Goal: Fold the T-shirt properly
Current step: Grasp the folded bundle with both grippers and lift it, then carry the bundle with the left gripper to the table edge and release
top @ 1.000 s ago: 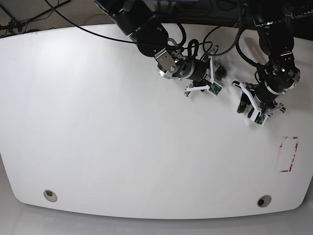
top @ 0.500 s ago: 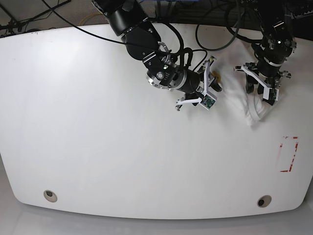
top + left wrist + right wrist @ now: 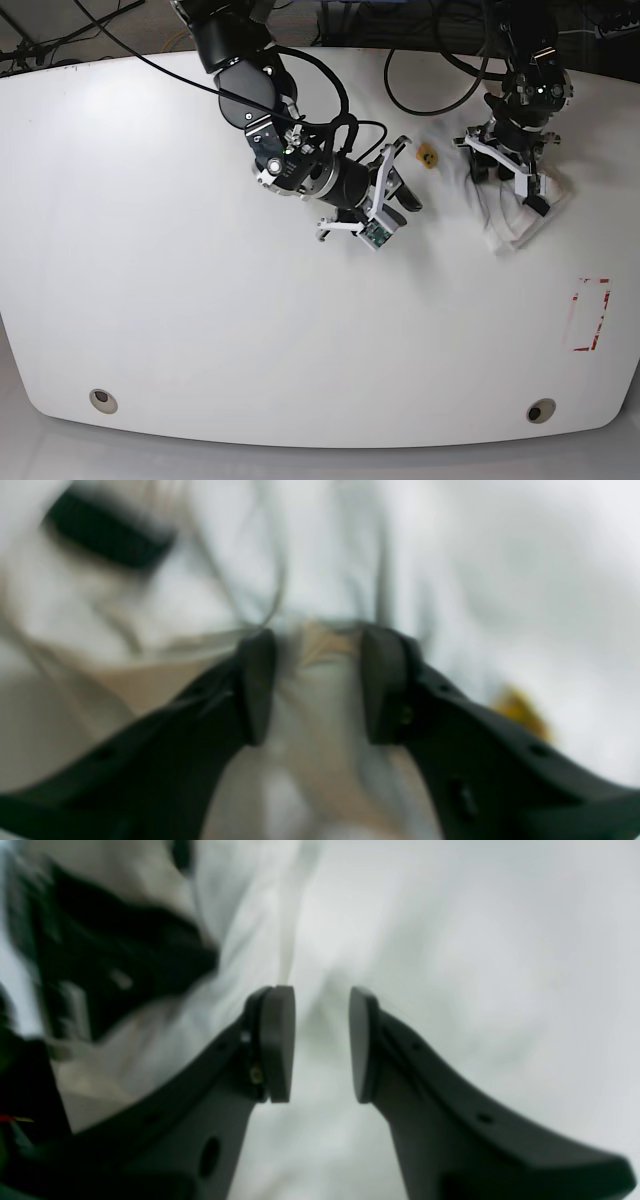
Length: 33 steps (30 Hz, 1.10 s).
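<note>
The white T-shirt [image 3: 512,222] is hard to make out against the white table [image 3: 150,260]. It shows as a bunched fold at the right, and a yellow spot of its print [image 3: 428,155] lies further left. My left gripper [image 3: 505,178] is over that fold. In the left wrist view the left gripper [image 3: 317,640] has bunched cloth [image 3: 320,690] between its fingers. My right gripper [image 3: 400,197] is at the table's middle. In the blurred right wrist view the right gripper [image 3: 322,995] has its jaws a little apart, with only the white table showing between them.
A red dashed rectangle [image 3: 590,315] is marked near the table's right edge. Two round holes [image 3: 101,399] [image 3: 540,411] sit near the front edge. Black cables [image 3: 420,60] hang along the back edge behind the arms.
My right gripper has moved left toward the table's middle. My left gripper has moved left, and a bunched fold of the shirt now shows below it. The yellow print spot has shifted left.
</note>
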Available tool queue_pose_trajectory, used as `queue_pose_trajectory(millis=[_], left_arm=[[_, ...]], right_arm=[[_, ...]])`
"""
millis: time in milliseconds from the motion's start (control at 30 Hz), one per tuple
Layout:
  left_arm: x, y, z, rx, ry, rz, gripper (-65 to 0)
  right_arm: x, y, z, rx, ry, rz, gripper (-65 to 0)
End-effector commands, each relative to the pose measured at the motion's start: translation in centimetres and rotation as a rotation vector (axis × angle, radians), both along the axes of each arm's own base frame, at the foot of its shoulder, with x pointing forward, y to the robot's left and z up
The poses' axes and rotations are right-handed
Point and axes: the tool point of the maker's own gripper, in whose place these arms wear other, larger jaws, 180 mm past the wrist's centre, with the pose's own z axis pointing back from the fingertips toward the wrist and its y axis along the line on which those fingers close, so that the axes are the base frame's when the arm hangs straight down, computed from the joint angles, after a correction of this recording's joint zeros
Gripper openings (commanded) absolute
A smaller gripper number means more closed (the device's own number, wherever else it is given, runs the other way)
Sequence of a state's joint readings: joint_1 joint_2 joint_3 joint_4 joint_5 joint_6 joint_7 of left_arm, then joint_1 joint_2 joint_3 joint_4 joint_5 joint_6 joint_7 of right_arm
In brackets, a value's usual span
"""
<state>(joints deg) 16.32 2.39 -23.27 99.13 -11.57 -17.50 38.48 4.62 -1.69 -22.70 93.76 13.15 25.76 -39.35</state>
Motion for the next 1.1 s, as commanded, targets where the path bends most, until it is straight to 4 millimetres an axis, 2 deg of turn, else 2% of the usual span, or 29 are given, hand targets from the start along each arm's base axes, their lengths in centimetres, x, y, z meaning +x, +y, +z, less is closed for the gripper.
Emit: queue_pose_trajectory(millis=[0, 33, 100, 200, 300, 400, 533, 667, 733, 833, 967, 1067], left_arm=[[-0.1, 0.4, -1.4, -0.006, 0.046, 0.011, -33.9], [-0.4, 0.6, -2.0, -0.009, 0.063, 0.013, -33.5], [-0.7, 2.5, -2.1, 0.036, 0.083, 0.01, -33.3], [-1.0, 4.3, -3.0, 0.071, 0.122, -0.005, -33.3], [0.1, 6.7, -2.5, 0.132, 0.126, -0.026, -33.3], [0.1, 9.6, -2.8, 0.208, 0.184, -0.065, -33.3], [2.3, 12.4, -1.7, 0.318, 0.211, -0.144, -33.3], [2.2, 15.5, -1.2, 0.395, 0.266, -0.24, -33.3], [3.2, 16.6, -0.2, 0.417, 0.262, -0.3, -33.3], [3.6, 18.7, 0.6, 0.452, 0.3, -0.374, -33.5], [3.3, 20.8, 0.9, 0.525, 0.384, -0.461, -33.6], [3.6, 22.0, 1.0, 0.565, 0.402, -0.453, -33.6]], right_arm=[[1.8, -1.0, 2.0, 0.046, -0.038, -0.04, -47.6], [1.9, -1.3, 2.2, 0.061, -0.032, -0.05, -47.6], [1.8, -2.0, 2.6, 0.085, -0.028, -0.069, -47.6], [2.4, -3.5, 2.2, 0.071, -0.027, -0.092, -47.6], [2.1, -3.8, 2.4, 0.072, -0.034, -0.096, -47.6], [1.8, -4.3, 2.4, 0.061, -0.042, -0.096, -47.6], [1.6, -4.5, 2.3, 0.053, -0.046, -0.097, -47.6], [1.1, -4.5, 1.8, 0.053, -0.03, -0.097, -47.6], [1.1, -4.6, 1.7, 0.049, -0.027, -0.098, -47.6], [1.0, -4.6, 1.6, 0.05, -0.025, -0.098, -47.6], [0.9, -4.6, 1.4, 0.047, -0.019, -0.098, -47.6], [0.9, -4.6, 1.4, 0.046, -0.019, -0.098, -47.6]])
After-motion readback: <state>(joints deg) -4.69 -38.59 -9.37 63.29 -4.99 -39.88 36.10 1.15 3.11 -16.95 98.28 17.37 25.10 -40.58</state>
